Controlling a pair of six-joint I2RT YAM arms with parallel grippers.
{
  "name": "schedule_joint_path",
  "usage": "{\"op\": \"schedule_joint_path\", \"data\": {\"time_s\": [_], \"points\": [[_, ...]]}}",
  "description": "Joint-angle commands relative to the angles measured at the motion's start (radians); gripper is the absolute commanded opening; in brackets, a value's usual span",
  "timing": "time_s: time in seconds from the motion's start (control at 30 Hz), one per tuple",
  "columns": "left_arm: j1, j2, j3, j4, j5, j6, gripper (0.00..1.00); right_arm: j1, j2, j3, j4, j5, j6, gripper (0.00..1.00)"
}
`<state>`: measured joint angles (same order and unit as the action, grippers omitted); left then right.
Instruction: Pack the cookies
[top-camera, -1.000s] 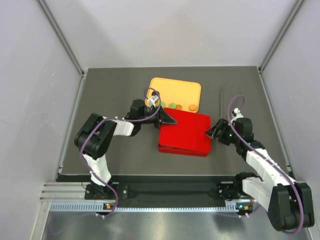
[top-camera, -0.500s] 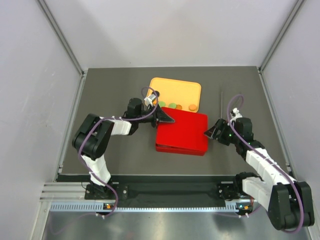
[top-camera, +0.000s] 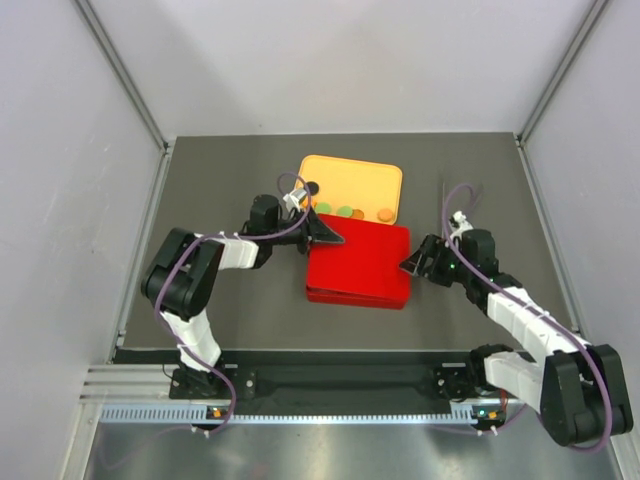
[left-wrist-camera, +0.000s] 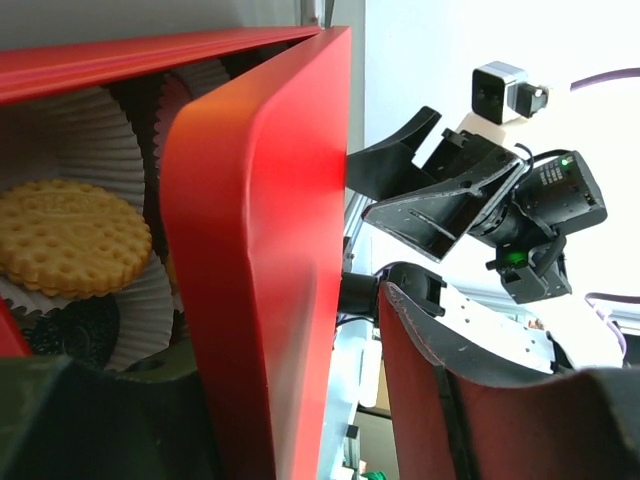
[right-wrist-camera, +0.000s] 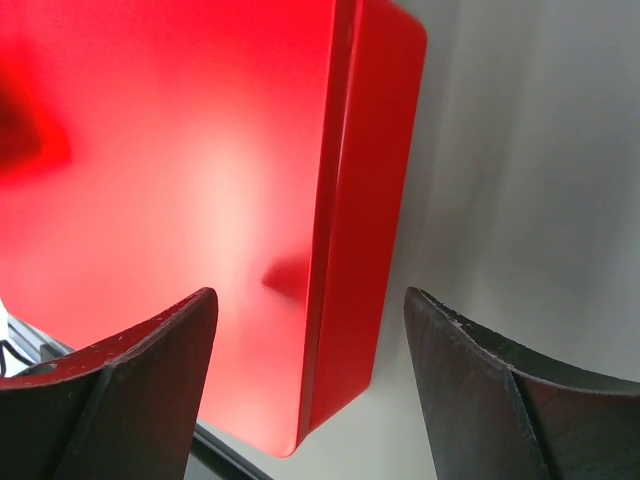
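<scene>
Small round cookies (top-camera: 345, 211) in green and orange lie along the near edge of an orange tray (top-camera: 355, 178). In front of it sits a red box (top-camera: 360, 265) with its lid on. In the left wrist view the lid (left-wrist-camera: 260, 250) stands ajar. Inside are a tan biscuit (left-wrist-camera: 70, 238) and a dark one (left-wrist-camera: 85, 325) in white paper cups. My left gripper (top-camera: 330, 237) (left-wrist-camera: 290, 380) is open at the box's far left corner, with a gap between lid and finger. At the right edge, my right gripper (top-camera: 412, 266) (right-wrist-camera: 308, 300) is open astride the box wall (right-wrist-camera: 365, 200), not touching.
The box and tray sit on a dark grey mat (top-camera: 230, 180) ringed by grey walls. A thin dark rod (top-camera: 443, 205) lies right of the tray. The right arm (left-wrist-camera: 480, 200) shows in the left wrist view, just beyond the lid.
The red box has slid a little to the left. My left gripper has opened wider at the lid's corner. My right gripper has followed the box leftward and spread slightly.
</scene>
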<state>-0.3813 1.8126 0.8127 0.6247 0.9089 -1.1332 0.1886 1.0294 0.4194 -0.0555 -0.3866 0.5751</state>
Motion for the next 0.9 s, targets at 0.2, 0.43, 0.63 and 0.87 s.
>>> {"op": "schedule_joint_path", "data": {"time_s": [0.2,0.43,0.63,0.87], "points": [[0.05,-0.071,-0.01,-0.022,0.035,0.065,0.5,0.046,0.061,0.078,0.048,0.011,-0.021,0.74],[0.056,-0.101,0.032,-0.207,0.012,0.188,0.49,0.095,0.112,0.105,0.048,0.034,-0.027,0.75],[0.071,-0.117,0.071,-0.359,0.008,0.289,0.5,0.112,0.139,0.119,0.048,0.038,-0.027,0.75],[0.102,-0.153,0.059,-0.396,0.005,0.322,0.57,0.129,0.158,0.122,0.074,0.045,-0.021,0.75]]}}
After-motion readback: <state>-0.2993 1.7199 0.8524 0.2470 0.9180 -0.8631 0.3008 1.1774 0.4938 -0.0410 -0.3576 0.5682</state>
